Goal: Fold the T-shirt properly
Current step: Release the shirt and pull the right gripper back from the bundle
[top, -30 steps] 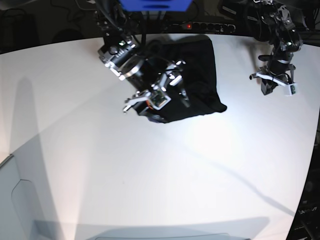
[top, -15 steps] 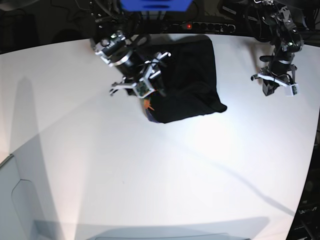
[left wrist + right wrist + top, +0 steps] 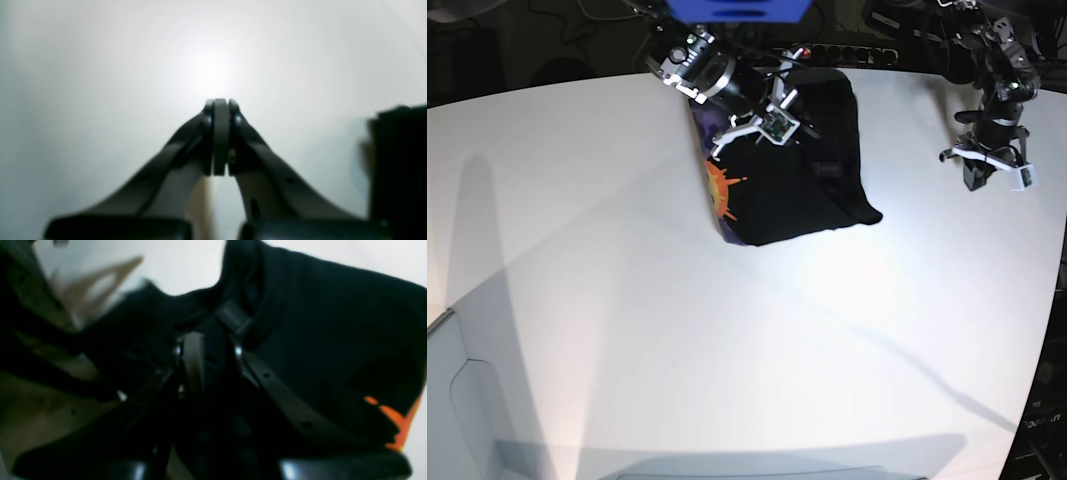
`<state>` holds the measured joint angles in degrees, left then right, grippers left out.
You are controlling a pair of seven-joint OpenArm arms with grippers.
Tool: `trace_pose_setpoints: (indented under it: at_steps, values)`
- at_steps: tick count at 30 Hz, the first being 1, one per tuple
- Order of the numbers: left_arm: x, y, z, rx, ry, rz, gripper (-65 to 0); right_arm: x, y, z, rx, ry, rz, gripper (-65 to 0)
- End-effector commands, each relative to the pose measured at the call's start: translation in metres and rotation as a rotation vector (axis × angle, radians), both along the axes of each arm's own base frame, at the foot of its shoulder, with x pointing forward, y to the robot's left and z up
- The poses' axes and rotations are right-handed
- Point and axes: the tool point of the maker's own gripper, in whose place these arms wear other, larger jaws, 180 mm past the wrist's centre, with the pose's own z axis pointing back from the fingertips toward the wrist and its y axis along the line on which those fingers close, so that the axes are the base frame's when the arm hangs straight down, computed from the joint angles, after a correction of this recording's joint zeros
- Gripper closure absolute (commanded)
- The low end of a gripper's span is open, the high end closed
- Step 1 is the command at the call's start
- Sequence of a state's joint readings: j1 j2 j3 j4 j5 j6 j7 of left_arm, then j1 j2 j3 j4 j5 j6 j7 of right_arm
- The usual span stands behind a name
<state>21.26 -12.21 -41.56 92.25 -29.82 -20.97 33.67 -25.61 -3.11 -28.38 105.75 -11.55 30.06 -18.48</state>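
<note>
Two pincers show on our rig; the right gripper hangs over the far edge of the table, and the T-shirt lies bunched right under it, black cloth spreading from the far edge toward the table's middle; an orange print shows on the cloth's side nearest the table's left edge; in the right wrist view the fingers stand a little apart with black cloth between and around them, yet we cannot tell whether they clamp it; the left gripper hovers near the far right corner, well apart from the shirt, its tips pressed together on nothing.
</note>
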Motion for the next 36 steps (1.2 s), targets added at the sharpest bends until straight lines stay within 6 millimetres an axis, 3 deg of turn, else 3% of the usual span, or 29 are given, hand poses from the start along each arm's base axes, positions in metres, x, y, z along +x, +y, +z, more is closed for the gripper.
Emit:
trace_pose_setpoints:
  at_steps: [1,4,9,16,19,22,29,36]
  values:
    - [0.006,0.005,0.014,0.018,-0.045,-0.001,0.0,0.001,0.005,0.013,0.046,-0.025,-0.003,-10.4]
    - [0.003,0.013,0.017,0.027,-0.051,0.021,0.0,0.005,0.003,0.013,0.039,-0.037,-0.003,-10.4]
    - [0.001,0.019,0.019,0.034,-0.055,0.038,-0.1,0.035,-0.012,0.028,0.035,-0.106,-0.062,-10.4]
    - [0.004,0.015,0.030,0.052,-0.077,0.022,-0.2,0.081,-0.010,0.064,0.048,-0.254,-0.069,-10.4]
    - [0.006,0.012,0.038,0.062,-0.096,0.012,-3.6,0.093,-0.009,0.072,0.046,-0.292,-0.064,-10.4]
    - [0.004,0.009,0.042,0.073,-0.099,0.002,-7.2,0.111,-0.018,0.054,0.006,-0.267,-0.086,-10.4]
    - [0.001,0.007,0.042,0.076,-0.096,-0.001,-7.6,0.136,-0.051,0.005,-0.069,-0.165,-0.170,-10.4]
    - [-0.001,0.001,0.036,0.049,-0.096,0.014,-7.7,0.151,-0.078,-0.009,-0.096,-0.134,-0.242,-10.4]
